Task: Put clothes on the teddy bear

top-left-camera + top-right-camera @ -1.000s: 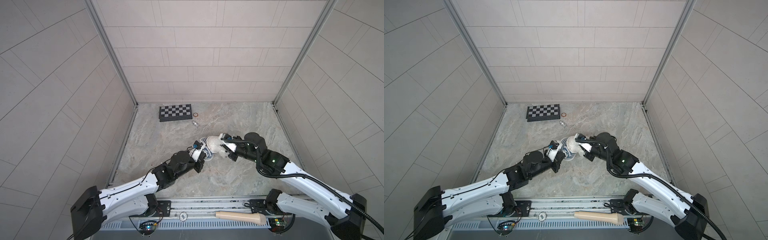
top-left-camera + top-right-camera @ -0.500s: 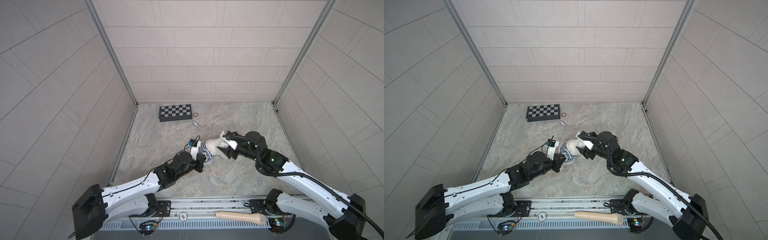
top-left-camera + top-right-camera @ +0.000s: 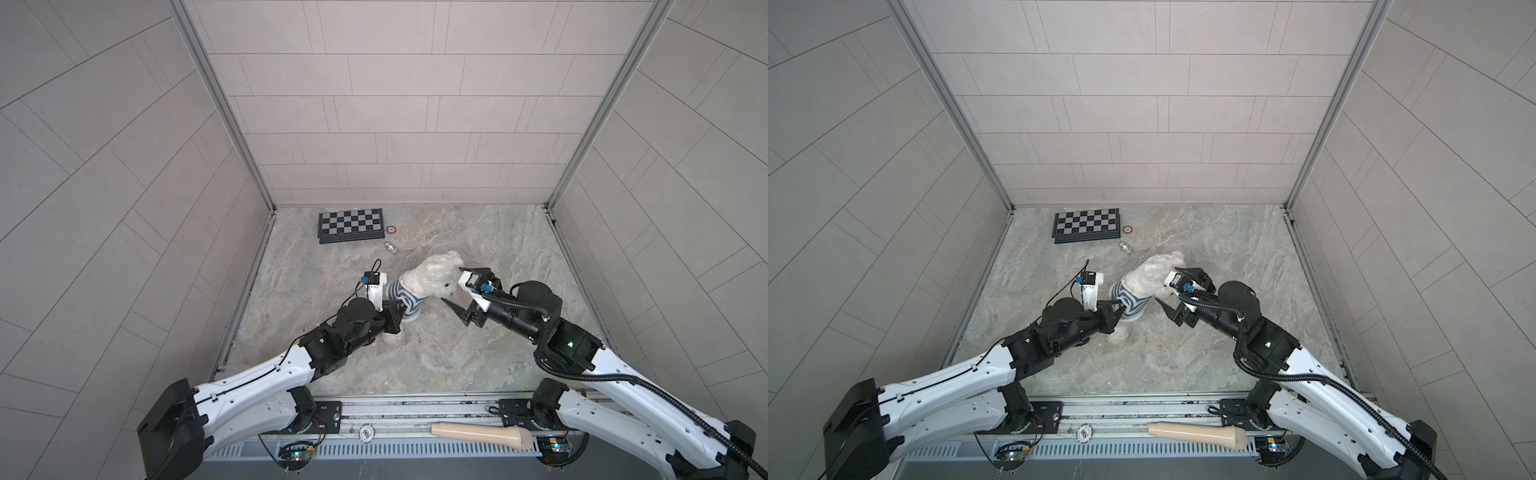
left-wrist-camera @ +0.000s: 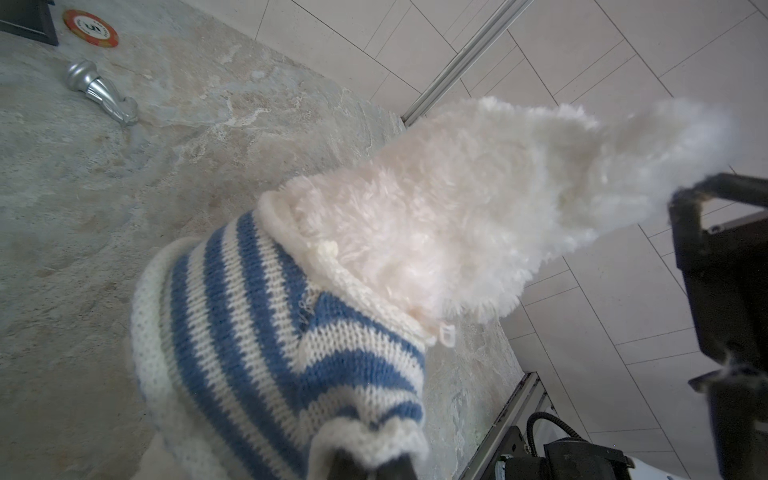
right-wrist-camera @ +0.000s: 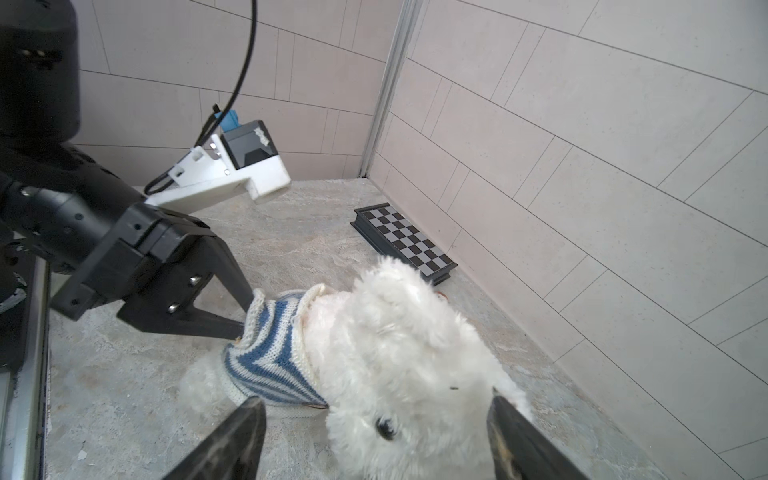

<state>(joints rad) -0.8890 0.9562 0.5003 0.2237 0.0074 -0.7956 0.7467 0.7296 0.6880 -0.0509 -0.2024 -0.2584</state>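
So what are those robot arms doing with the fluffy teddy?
They are dressing the fluffy white teddy bear. A blue and white striped knitted sweater is already over its body, with the head poking out. The left gripper is pinched shut on a bunched edge of the sweater. The right gripper is open, with its fingers on either side of the bear's face, not squeezing it.

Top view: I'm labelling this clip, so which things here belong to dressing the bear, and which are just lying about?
In the job:
- teddy bear
- striped sweater around its body
- left gripper, shut on the sweater
- right gripper, open at the bear's head

Lying about:
- chessboard
- poker chip
- silver chess piece
- beige rod
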